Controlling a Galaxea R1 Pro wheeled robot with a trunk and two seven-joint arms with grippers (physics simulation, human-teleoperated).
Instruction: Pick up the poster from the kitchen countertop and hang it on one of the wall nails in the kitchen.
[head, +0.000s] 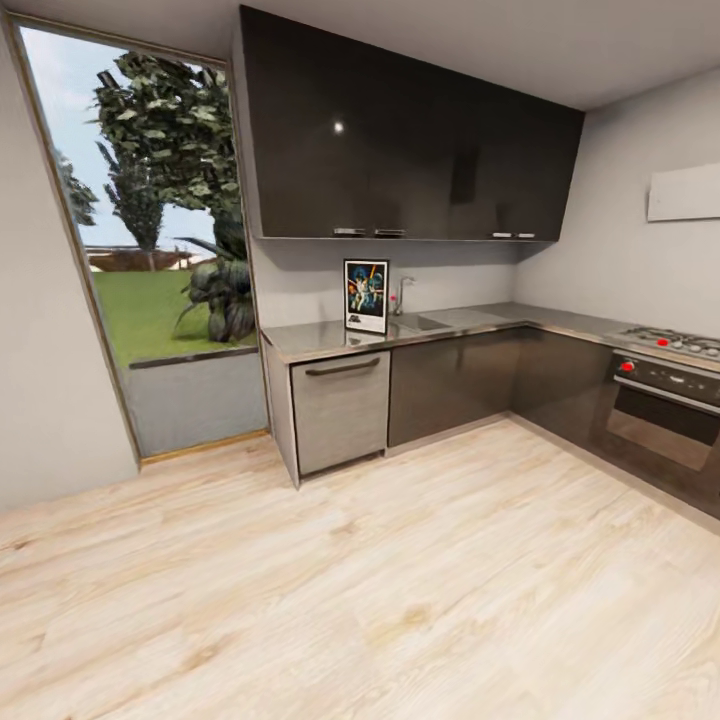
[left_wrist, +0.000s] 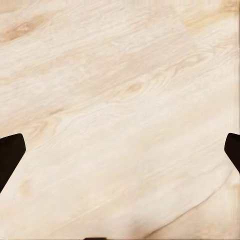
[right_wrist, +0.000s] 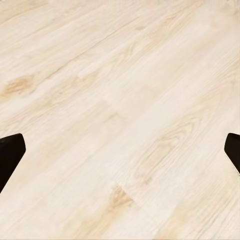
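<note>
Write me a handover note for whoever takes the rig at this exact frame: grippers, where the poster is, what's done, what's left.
Left gripper: open, empty, over bare wooden floor.
Right gripper: open, empty, also above floor.
The poster stands upright on the kitchen countertop, out from the wall, beside the tap and sink, under the dark upper cabinets.
Done: kitchen is in view; nothing picked up.
Left: cross the floor to the counter, grasp the poster, find a wall nail (none can be made out from here), hang it.

One poster, one tap, two claws.
</note>
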